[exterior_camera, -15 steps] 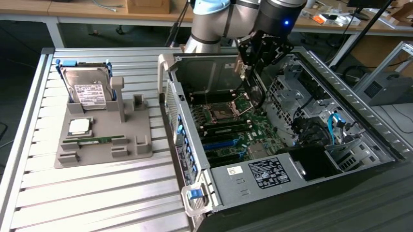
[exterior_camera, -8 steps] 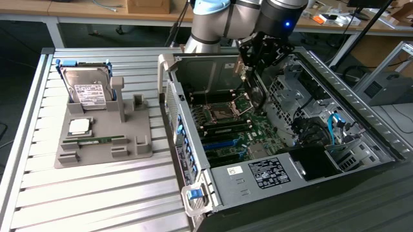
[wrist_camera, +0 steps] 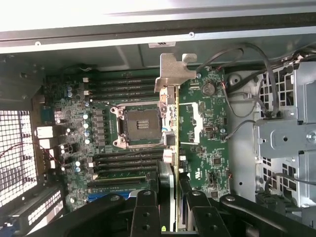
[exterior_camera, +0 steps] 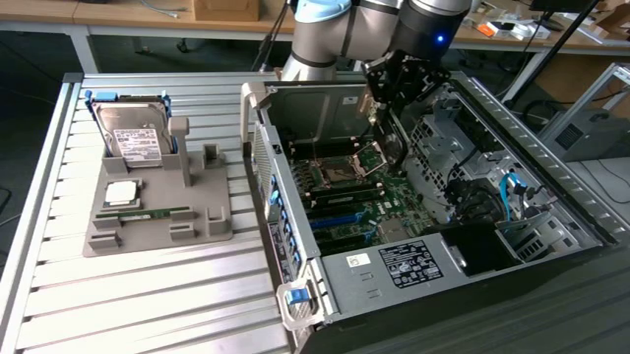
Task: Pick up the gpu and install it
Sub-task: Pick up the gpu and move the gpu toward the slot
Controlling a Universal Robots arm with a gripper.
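Observation:
The gpu is seen edge-on in the wrist view, a thin card with its silver end bracket farthest from the camera. My gripper is shut on it, black fingers pressing both faces. It hangs above the green motherboard, close beside the empty CPU socket and apart from the board. In the exterior view the gripper is inside the top of the open computer case, with the gpu hanging upright below it.
On the exterior view's left, a grey fixture holds a silver hard drive, a CPU chip and a green memory stick. Inside the case, cables and a metal drive cage stand beside the board.

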